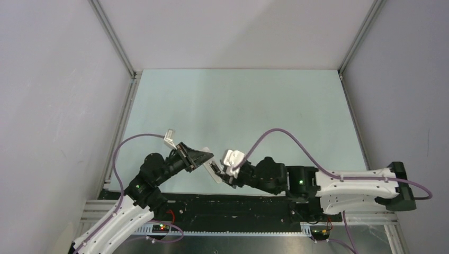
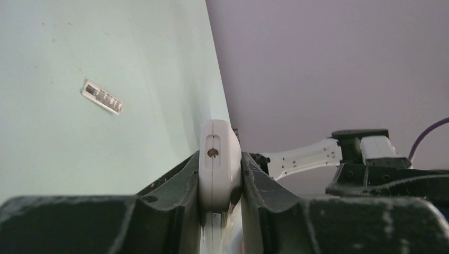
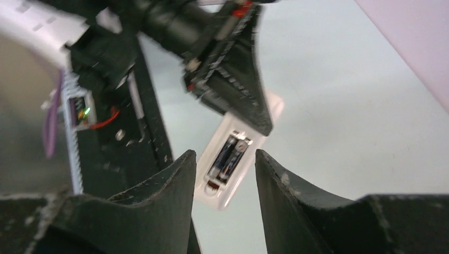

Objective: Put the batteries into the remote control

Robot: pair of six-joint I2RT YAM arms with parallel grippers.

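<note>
remote control point(image 3: 222, 196): a slim white handset held off the desk point(image 1: 238, 106), close above its near edge between the two arms. it is turned with its plain back toward the right wrist camera. the recess in that back stands open, and the batteries point(image 3: 229, 153) lie in it side by side, two thin dark cylinders with paler metal ends pointing toward the gripped end of the handset. a small brownish contact shows at the other end of the recess. from the left wrist the remote is seen edge-on, a rounded white end with a seam down its middle and a tiny round hole or screw. the left hand point(image 2: 219, 156) is closed tight on it, one dark finger pressed to each broad face. the right hand point(image 3: 225, 153) is partly open and holds nothing; the free end of the remote shows between its fingers, but whether they touch it i cannot tell. no brand can be read on the handset. a small pale flat plate point(image 2: 101, 97) lies alone on the desk, printed with a row of dark bar-like marks too small to read. the desk is smooth, pale green and matt. plain grey-lilac walls point(image 1: 238, 32) close it in on three sides, with slim aluminium posts point(image 1: 114, 37) at the corners, and purple cables point(image 1: 280, 135) loop over both arms.
</note>
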